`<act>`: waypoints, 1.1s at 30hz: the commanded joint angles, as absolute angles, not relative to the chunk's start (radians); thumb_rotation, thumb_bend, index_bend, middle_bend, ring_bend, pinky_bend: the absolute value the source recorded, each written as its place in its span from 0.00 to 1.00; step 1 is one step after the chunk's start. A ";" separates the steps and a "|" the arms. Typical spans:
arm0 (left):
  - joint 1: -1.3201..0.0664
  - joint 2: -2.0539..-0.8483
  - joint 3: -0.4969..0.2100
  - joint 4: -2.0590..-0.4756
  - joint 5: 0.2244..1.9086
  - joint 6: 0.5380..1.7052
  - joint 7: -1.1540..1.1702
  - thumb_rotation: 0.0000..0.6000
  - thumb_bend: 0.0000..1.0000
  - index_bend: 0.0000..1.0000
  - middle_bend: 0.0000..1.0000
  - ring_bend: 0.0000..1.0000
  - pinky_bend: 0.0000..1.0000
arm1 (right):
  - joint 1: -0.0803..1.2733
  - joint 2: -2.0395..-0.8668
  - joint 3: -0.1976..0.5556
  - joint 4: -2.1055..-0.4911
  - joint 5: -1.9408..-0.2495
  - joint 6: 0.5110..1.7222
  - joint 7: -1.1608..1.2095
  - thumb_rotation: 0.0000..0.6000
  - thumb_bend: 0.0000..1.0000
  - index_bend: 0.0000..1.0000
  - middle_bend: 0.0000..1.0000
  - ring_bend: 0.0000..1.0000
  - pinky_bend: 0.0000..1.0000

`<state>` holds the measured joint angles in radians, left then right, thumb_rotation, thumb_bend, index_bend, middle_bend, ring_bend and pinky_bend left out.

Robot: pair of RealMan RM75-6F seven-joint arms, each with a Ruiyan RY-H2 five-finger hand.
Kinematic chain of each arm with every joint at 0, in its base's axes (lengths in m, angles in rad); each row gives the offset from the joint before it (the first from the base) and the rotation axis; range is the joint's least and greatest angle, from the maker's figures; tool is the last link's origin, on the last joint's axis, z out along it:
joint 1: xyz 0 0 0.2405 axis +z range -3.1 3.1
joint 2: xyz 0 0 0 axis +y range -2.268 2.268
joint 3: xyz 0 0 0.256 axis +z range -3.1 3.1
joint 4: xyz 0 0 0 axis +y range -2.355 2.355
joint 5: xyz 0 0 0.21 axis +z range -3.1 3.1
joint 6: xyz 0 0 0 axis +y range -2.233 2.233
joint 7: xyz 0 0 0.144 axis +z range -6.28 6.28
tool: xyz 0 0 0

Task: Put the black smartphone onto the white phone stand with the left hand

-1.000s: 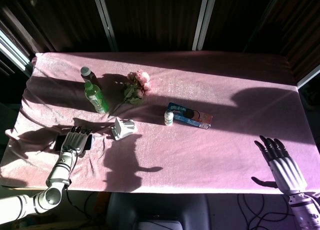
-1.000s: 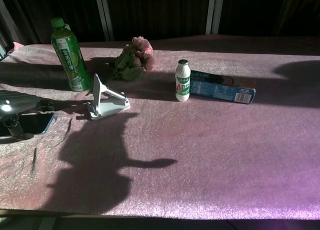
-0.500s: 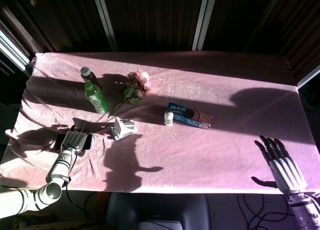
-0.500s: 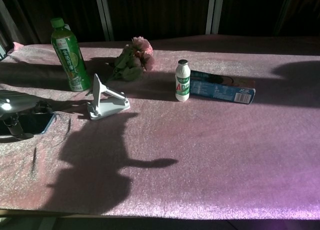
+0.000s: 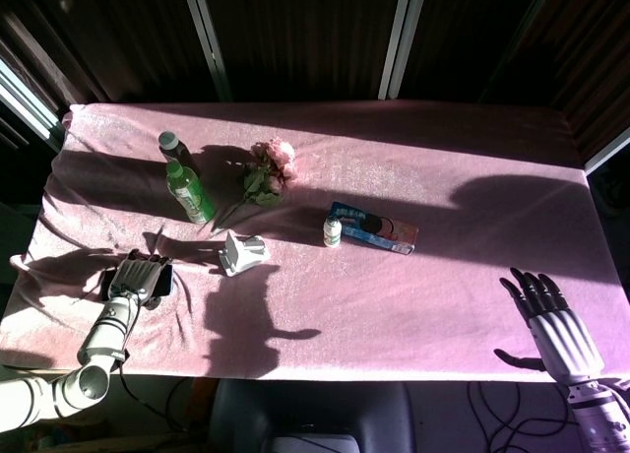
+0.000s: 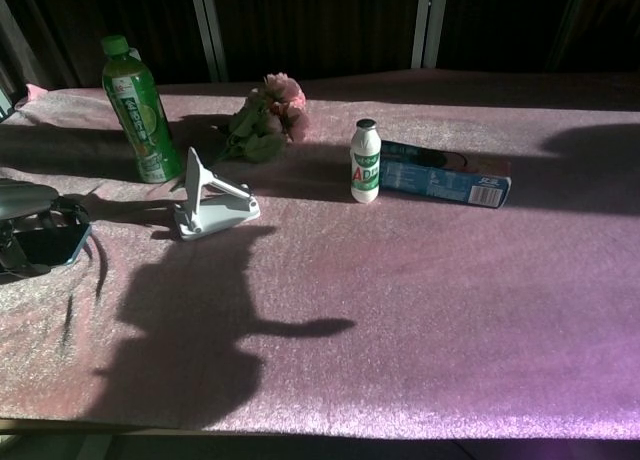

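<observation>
Left hand on the phone, stand unoccupied

Head view: left hand (image 5: 138, 277) lies palm down over the black smartphone (image 5: 163, 279) near the table's left edge, fingers draped across the dark slab so that only its right end and a sliver at the left show. Whether the fingers actually grip the phone or merely rest on it cannot be told from above. The white phone stand (image 5: 241, 253) sits to the right of the phone, apart from it, with nothing on it. Behind the stand are a green bottle (image 5: 189, 190) and a bunch of pink flowers (image 5: 269, 170). Nearer the table's middle, a small white bottle (image 5: 334, 226) stands just beside a blue box (image 5: 379, 231) lying flat. The right hand (image 5: 547, 313) hovers at the front right corner of the pink tablecloth (image 5: 413, 305), fingers spread apart and holding nothing.

Chest view: the left hand (image 6: 22, 202) shows at the far left edge, fingers curled down over the smartphone (image 6: 50, 245), whose dark face lies flat on the cloth; the cloth is wrinkled around it. The stand (image 6: 212, 202) is to the right, its back plate tilted, well clear of the phone. The green bottle (image 6: 139, 110) is upright behind it, the flowers (image 6: 266, 118) beside it, and the white bottle (image 6: 366, 162) touches the end of the box (image 6: 445, 178). The right hand falls outside this view.
</observation>
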<state>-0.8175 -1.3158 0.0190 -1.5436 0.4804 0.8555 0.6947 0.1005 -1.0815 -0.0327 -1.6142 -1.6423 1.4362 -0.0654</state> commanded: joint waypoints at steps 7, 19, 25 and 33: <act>-0.673 -1.212 -0.019 -1.599 0.738 0.902 0.375 1.00 0.41 0.86 1.00 0.66 0.10 | 0.099 -1.084 -0.034 -1.616 -1.643 1.436 -0.074 1.00 0.13 0.00 0.00 0.00 0.00; -0.525 -1.128 -0.135 -1.631 1.031 0.944 -0.142 1.00 0.41 0.86 1.00 0.66 0.11 | 0.099 -1.084 -0.033 -1.617 -1.640 1.435 -0.072 1.00 0.13 0.00 0.00 0.00 0.00; -0.440 -1.095 -0.211 -1.693 1.125 0.997 -0.507 1.00 0.41 0.86 1.00 0.67 0.14 | 0.098 -1.084 -0.034 -1.615 -1.642 1.437 -0.072 1.00 0.13 0.00 0.00 0.00 0.00; -0.403 -1.122 -0.267 -1.746 1.164 1.070 -0.667 1.00 0.41 0.86 1.00 0.68 0.16 | 0.099 -1.086 -0.036 -1.615 -1.644 1.434 -0.077 1.00 0.13 0.00 0.00 0.00 0.00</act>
